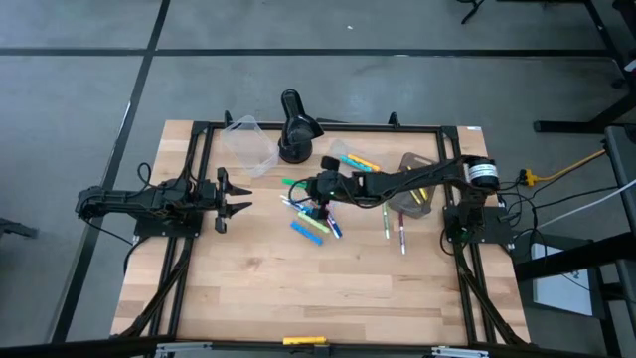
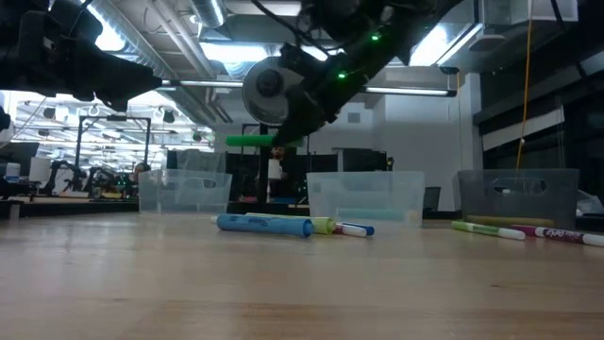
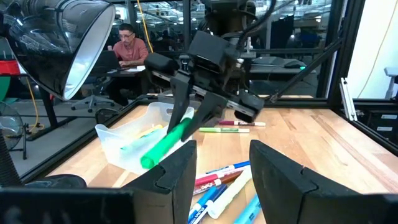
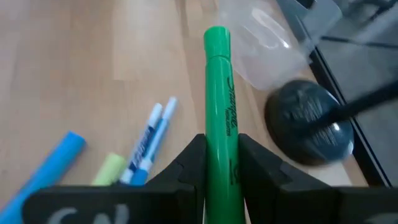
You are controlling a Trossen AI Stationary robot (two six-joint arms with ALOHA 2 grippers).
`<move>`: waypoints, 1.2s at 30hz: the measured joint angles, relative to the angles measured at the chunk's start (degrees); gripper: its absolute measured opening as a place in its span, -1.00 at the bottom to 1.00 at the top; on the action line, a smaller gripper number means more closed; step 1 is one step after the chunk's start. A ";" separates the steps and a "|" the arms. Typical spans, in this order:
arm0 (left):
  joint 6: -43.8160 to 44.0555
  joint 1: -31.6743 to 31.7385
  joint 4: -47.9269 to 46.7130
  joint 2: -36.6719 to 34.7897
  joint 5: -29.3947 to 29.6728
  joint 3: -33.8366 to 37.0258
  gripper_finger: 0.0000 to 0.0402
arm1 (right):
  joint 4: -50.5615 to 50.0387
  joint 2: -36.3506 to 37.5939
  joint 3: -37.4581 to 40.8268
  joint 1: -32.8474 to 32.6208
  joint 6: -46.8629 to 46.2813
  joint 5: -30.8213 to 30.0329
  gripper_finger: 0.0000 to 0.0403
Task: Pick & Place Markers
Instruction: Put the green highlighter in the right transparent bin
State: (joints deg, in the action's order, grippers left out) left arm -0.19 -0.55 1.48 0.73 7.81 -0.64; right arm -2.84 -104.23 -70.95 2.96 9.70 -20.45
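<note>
— Right gripper point(image 4: 221, 163) first: we have its two dark fingers pinched on the barrel of a fat green highlighter marker point(image 4: 219, 99), and in the low view that green highlighter marker point(image 2: 250, 141) hangs level, clear above the wooden table point(image 2: 302, 293).

— Which way does its long axis run?

— Straight out past our fingertips, pointing toward the clear plastic tub point(image 4: 267, 46) standing upright beside the round black base of the desk lamp point(image 4: 308, 124). From overhead, our right gripper point(image 1: 316, 191) is over the middle of the table, and the clear plastic tub point(image 1: 248, 144) sits further toward the back left corner, but we cannot tell whether the carry goes there.

— And the other arm?

— Left gripper point(image 1: 231, 195) waits at the left side with its fingers spread, holding nothing. Its wrist camera looks across at our held marker point(image 3: 168, 140).

— What remains on the table?

— A loose cluster of blue, cyan and yellow-green markers point(image 1: 310, 221) lies just below our right gripper, a few thin pens point(image 1: 393, 224) rest to the right, and a second clear tub point(image 1: 417, 184) sits under the right arm. We cannot tell which tub is the intended one.
</note>
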 joint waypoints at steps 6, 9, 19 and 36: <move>0.00 0.01 0.00 0.01 0.00 0.00 -0.29 | 0.34 5.19 6.57 1.15 -1.83 -1.52 -0.62; 0.00 0.02 -0.01 0.02 0.00 0.00 -0.29 | 0.33 8.14 9.98 1.65 -2.30 -1.54 -0.64; 0.00 0.02 0.00 0.00 0.00 0.00 -0.29 | 0.37 18.27 19.44 2.64 -3.89 -3.13 -0.64; 0.00 0.00 0.00 0.01 0.00 -0.01 -0.29 | -0.65 31.10 29.22 2.95 -10.78 -4.66 -0.62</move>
State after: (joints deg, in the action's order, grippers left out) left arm -0.19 -0.56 1.48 0.74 7.81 -0.66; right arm -3.49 -73.13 -41.73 5.91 -1.08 -25.11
